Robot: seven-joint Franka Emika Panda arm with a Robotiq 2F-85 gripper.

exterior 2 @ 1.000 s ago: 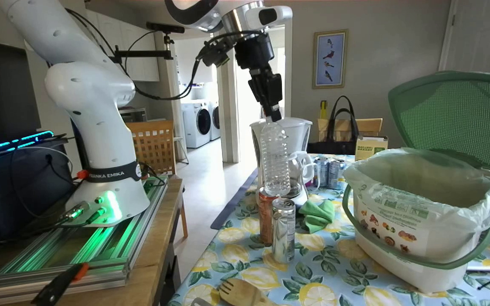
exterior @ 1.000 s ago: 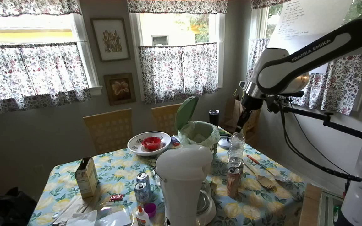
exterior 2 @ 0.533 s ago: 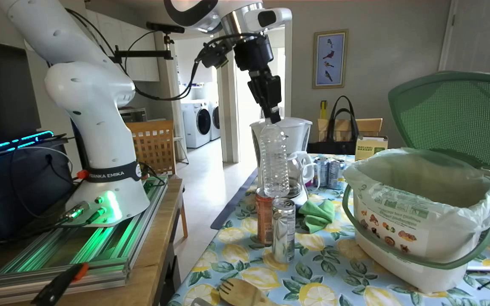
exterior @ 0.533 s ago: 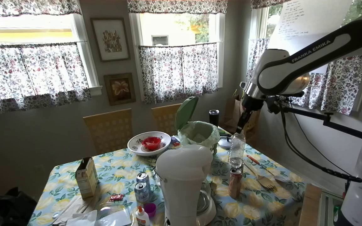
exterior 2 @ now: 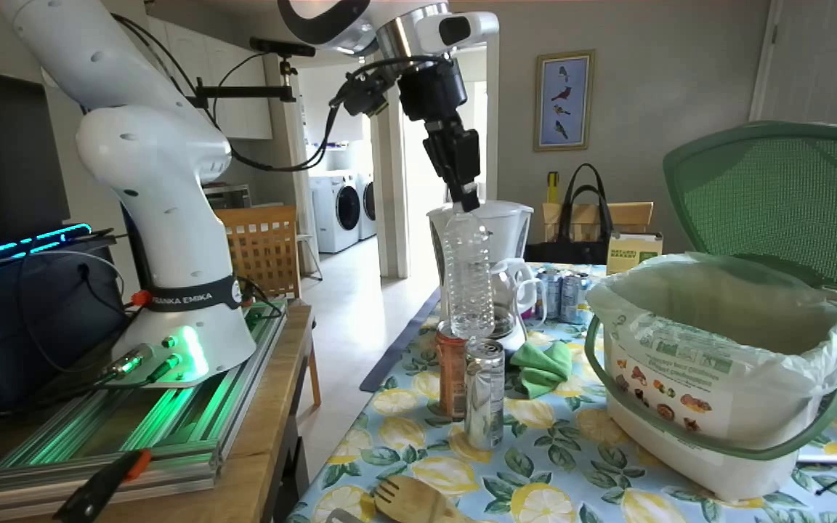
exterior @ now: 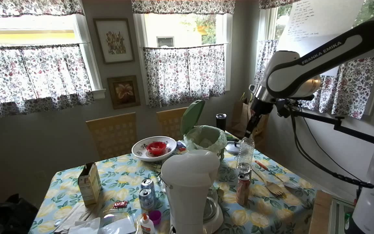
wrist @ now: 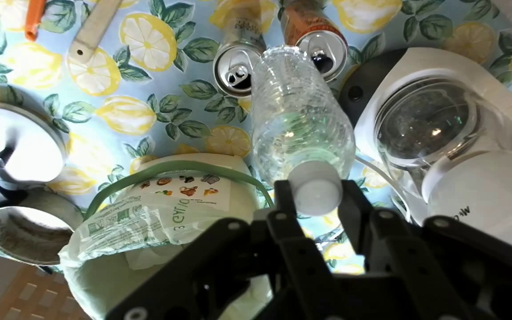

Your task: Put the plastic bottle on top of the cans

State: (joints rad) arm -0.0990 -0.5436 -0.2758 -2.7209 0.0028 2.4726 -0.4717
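One lemon-patterned, blue-covered tabletop (exterior: 118, 175) sets the stage for a stacking job that looks most of the way done. Over it reaches a white robot arm (exterior: 333, 52) trimmed in black, with a bag-lined, green-handled white plastic bin (exterior 2: 658, 407) and a tall white coffee maker (exterior: 188, 188) standing nearby. The arm's black claw (wrist: 317, 193) is clamped on the neck of a slim, clear, ribbed plastic bottle (exterior 2: 469, 283), held base down and leaning slightly in both exterior views. Its lower end is close to the tops of an orange metal drink can (exterior 2: 452, 374) and a silver metal drink can (exterior 2: 484, 396), both upright and just beside each other. Seen from the wrist, that end lines up between the two lids, the bottle's white cap (wrist: 317, 186) nearest the camera. Grasp, lift and carry appear complete; whether the base touches either can cannot be told. Left to do, by all appearances: straighten the bottle, settle it across the lids, let go, and back away without tipping the stack.
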